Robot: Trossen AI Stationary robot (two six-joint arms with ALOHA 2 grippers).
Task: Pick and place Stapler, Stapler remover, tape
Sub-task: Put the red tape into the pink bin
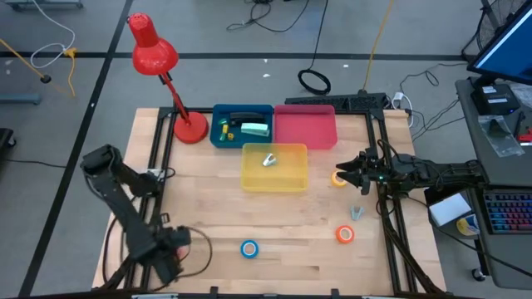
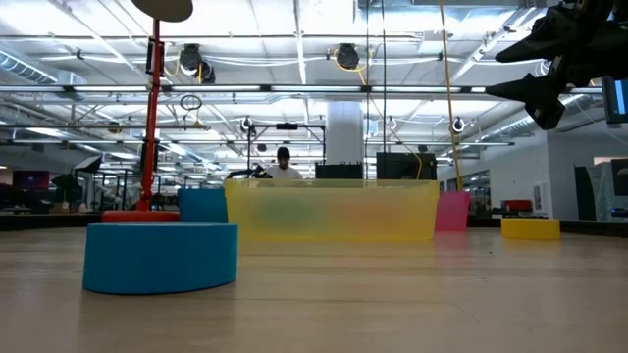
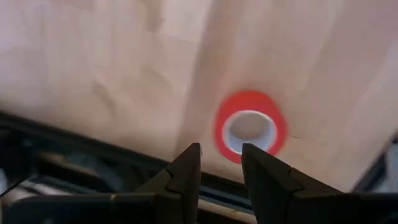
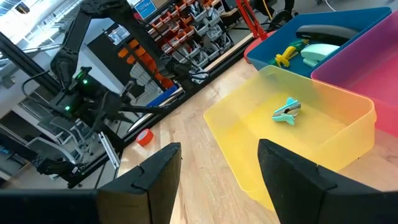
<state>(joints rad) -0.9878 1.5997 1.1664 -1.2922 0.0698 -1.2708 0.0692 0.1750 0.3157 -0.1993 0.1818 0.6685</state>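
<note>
My left gripper (image 3: 221, 158) is open and hovers over the table's near left part, fingers pointing down just beside the red tape roll (image 3: 250, 127), which lies flat. My right gripper (image 1: 345, 170) is open and lifted above the table by the yellow tape roll (image 1: 338, 178); it touches nothing. The blue roll (image 1: 249, 248) and the orange roll (image 1: 345, 234) lie flat near the near edge. One grey stapler remover (image 1: 356, 213) lies on the table, another (image 4: 286, 112) in the yellow bin (image 1: 274, 178). A black stapler (image 1: 243, 119) lies in the blue bin (image 1: 218, 137).
A pink bin (image 1: 305, 137) stands to the right of the blue one, and a red desk lamp (image 1: 189, 129) to its left. A teal item (image 1: 255, 129) and a yellow one (image 1: 224, 129) share the blue bin. Bare wood lies between the bins and the near rolls.
</note>
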